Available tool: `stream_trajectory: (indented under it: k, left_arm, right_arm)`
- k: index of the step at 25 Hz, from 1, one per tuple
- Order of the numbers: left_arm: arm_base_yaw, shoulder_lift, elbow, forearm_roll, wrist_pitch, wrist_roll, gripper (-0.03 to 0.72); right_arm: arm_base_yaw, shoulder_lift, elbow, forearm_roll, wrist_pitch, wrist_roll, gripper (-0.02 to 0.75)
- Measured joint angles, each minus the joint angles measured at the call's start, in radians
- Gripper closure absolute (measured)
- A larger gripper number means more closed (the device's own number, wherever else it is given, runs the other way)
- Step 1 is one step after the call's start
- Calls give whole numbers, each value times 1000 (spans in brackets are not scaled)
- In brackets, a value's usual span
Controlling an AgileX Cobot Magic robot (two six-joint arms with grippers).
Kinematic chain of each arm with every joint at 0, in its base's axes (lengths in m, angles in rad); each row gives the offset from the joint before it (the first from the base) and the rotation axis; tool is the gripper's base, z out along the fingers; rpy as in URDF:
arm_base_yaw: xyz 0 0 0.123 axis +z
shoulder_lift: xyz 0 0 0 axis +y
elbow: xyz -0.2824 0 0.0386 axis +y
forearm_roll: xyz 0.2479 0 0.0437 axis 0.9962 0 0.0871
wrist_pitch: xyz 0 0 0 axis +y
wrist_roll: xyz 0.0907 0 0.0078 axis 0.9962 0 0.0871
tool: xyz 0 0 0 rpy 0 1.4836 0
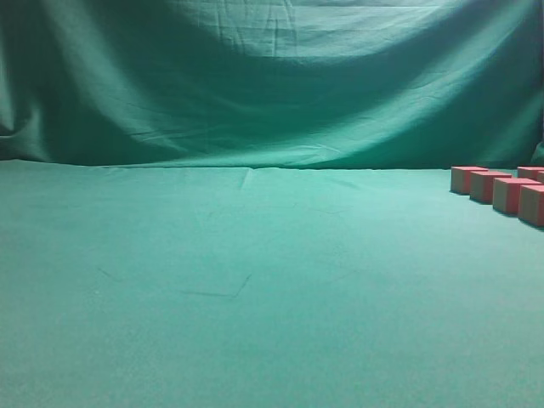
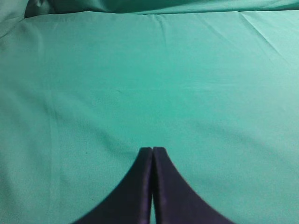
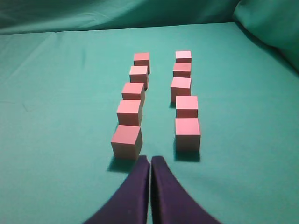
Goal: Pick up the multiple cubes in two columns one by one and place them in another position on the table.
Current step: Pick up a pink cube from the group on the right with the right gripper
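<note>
Cubes (image 3: 126, 141), ten small wooden-looking blocks with pinkish-red tops and pale tan sides, stand in two columns of five on our wide table (image 3: 56, 116) covered in plain green cloth. Our right gripper (image 3: 150, 161), with black tapering fingers, hangs just short of the nearest pair, aimed at the gap between the columns, jaws pressed together and holding nothing. Our left gripper (image 2: 152, 150), also black, is likewise closed and empty above bare cloth, with no block in its view.

We judge the main risk to be the tight spacing. Blocks within each column sit close, some nearly touching, so opened fingers descending on one could nudge its neighbour or push it out of line. A closed jaw lowered without opening would simply knock a block aside.

From the side view, only a few blocks show at the far right edge, the rest cut off. Neither arm appears there.
</note>
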Motion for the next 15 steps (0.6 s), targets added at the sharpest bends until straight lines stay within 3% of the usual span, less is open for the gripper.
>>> stream_trajectory:
  k: [15]
  left_arm:
    - [0, 0, 0, 0, 0, 0, 688]
  right_arm:
    - [0, 0, 0, 0, 0, 0, 738]
